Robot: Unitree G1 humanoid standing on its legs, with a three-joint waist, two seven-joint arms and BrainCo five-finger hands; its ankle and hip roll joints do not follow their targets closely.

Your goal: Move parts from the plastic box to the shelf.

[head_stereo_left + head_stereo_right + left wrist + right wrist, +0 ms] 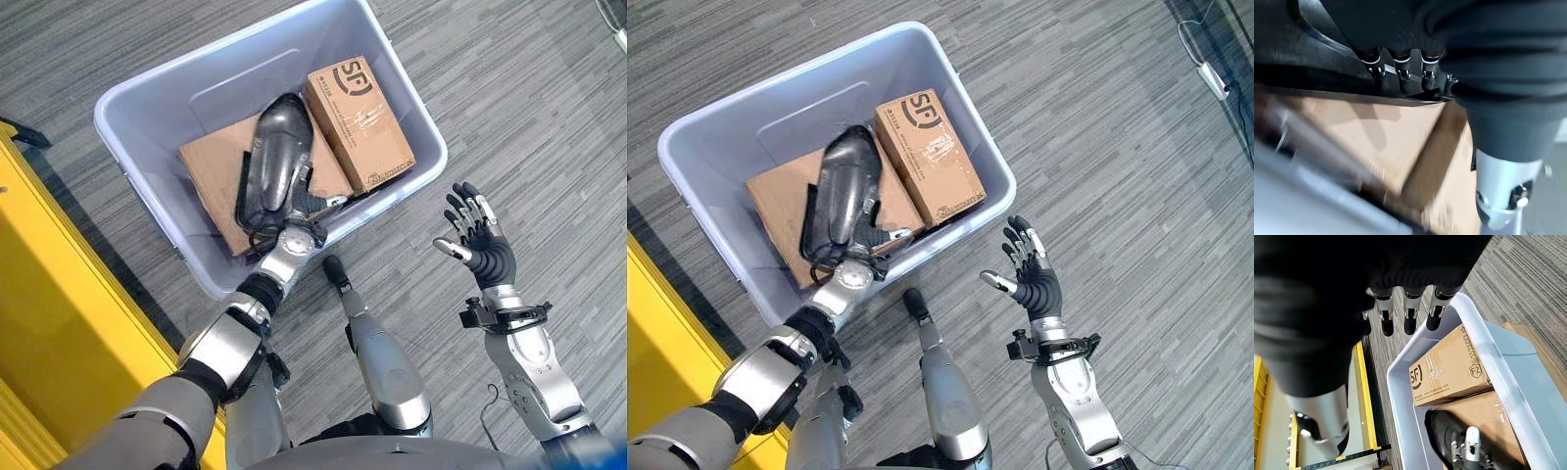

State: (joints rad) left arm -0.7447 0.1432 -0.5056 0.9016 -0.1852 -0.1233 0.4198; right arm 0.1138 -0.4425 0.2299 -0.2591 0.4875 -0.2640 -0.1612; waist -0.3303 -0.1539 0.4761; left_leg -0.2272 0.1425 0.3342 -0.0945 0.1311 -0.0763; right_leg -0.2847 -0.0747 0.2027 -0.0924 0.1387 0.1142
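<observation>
Grey plastic box (409,108) sits on striped grey carpet (529,88), tilted diagonally in the head views. Inside: a flat brown cardboard (211,162) lying on the bottom, a smaller carton (358,122) resting against the right wall, touching the near-right rim. The far-left part of the box floor is bare.

Left hand (274,166) is down inside the box, at the near end of a dark shiny shell lying over the flat cardboard just beside the carton. The wrist view shows the fingers (1400,73) pointing away over the cardboard; the tips are hidden, so I cannot tell whether they are curled or what they touch.

Right hand (477,235) is held up outside the box, past its near-right corner, apart from the rim; fingers spread and straight, holding nothing. Its wrist view looks down on the box rim and carton.

Yellow shelf (54,294) edge runs along the left, close to the box's left corner with a narrow strip of carpet between. Wide bare carpet to the right and beyond the box.
</observation>
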